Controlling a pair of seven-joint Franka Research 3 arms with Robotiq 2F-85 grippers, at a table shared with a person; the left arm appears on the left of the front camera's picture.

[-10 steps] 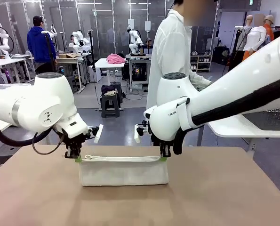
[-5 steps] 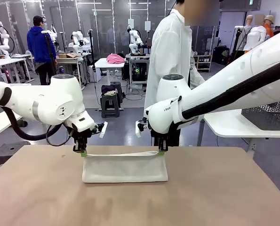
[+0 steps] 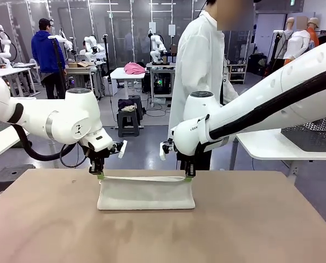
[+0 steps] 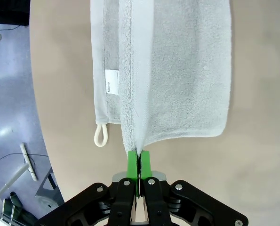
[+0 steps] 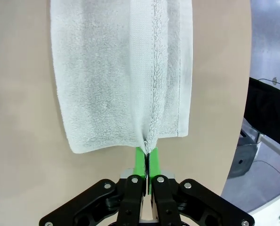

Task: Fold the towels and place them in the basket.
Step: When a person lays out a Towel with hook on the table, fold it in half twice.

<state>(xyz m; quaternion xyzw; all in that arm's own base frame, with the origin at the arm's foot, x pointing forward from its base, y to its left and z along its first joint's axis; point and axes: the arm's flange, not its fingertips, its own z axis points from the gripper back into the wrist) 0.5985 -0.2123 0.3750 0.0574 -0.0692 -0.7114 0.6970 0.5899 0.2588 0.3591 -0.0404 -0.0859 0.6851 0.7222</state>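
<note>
Jaws clamped (both), towel point(image 3: 146, 193) hanging between them

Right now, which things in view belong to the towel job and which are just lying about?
Job: off-white towel; left gripper, right gripper, each shut on a corner.
Lying about: pink cloth far back; grey mesh container at right.

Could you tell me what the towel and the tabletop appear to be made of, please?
The towel looks like off-white terry cloth, probably cotton: fuzzy looped pile, flat woven hem, sewn label, cord loop. The tabletop looks like matte light-brown board, perhaps laminate: smooth, faintly mottled, no glare.
</note>
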